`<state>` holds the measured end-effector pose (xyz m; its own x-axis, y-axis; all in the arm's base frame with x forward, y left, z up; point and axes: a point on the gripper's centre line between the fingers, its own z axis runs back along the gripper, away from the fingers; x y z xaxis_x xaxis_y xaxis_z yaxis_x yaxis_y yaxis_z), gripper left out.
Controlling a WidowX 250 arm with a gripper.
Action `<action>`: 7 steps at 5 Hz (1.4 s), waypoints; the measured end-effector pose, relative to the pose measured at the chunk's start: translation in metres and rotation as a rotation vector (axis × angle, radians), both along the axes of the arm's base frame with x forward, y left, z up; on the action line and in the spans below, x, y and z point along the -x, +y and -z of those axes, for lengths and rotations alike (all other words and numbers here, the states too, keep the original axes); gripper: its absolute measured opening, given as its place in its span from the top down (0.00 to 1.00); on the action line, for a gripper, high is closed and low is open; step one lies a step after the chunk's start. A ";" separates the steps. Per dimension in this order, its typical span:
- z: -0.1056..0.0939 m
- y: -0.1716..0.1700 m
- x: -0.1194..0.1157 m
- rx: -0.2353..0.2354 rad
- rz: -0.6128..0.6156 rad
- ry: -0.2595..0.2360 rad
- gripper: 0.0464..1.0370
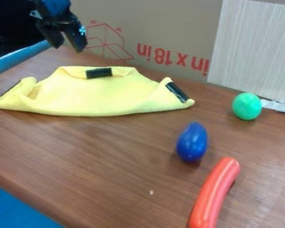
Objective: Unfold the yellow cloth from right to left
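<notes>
Step in hand, as judged: pre-grasp, no hold on cloth yet. Yellow cloth (pixel 94 95) is seen on far left part of table (pixel 103 162), partly spread, w/ edges curled or folded in; far edge is marked w/ black tape (pixel 99 73), right corner w/ a dark strip (pixel 177 91). Gripper (pixel 69 47) is held above & beyond cloth's far left side, fingers apart, nothing clamped.

Next move, est.: gripper to be brought over to right corner, lowered, folded edge pinched near the strip, then lifted & drawn leftward, per task. How much is left to unfold can't be told for sure. A shallow pinch might be lost; a deep one might catch both layers or drag the whole cloth.

Edges: cloth's left corner is cut off at view's left border, near table's left side, so overhang is risked if pulled far left. Behind, cardboard (pixel 163 33) is stood close to far edge; wide swings that way are best avoided. Most room for moving is judged to be on near side, betw. cloth & near table edge. Right of cloth, green ball (pixel 247 106) is placed apart; blue toy (pixel 192 142) is nearer the right corner, approx. front-right, w/ red stick (pixel 213 193) beyond it toward the near side.
</notes>
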<state>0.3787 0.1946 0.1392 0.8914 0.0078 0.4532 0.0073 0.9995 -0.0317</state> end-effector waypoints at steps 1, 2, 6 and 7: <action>0.014 0.003 -0.005 -0.012 0.097 0.020 0.04; 0.023 0.007 -0.007 -0.041 0.157 0.035 0.04; 0.060 -0.035 -0.021 -0.128 0.172 0.069 0.04; 0.052 -0.041 -0.031 -0.135 0.130 0.060 0.04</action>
<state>0.4094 0.1533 0.0868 0.9063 -0.1663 0.3886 0.1389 0.9855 0.0980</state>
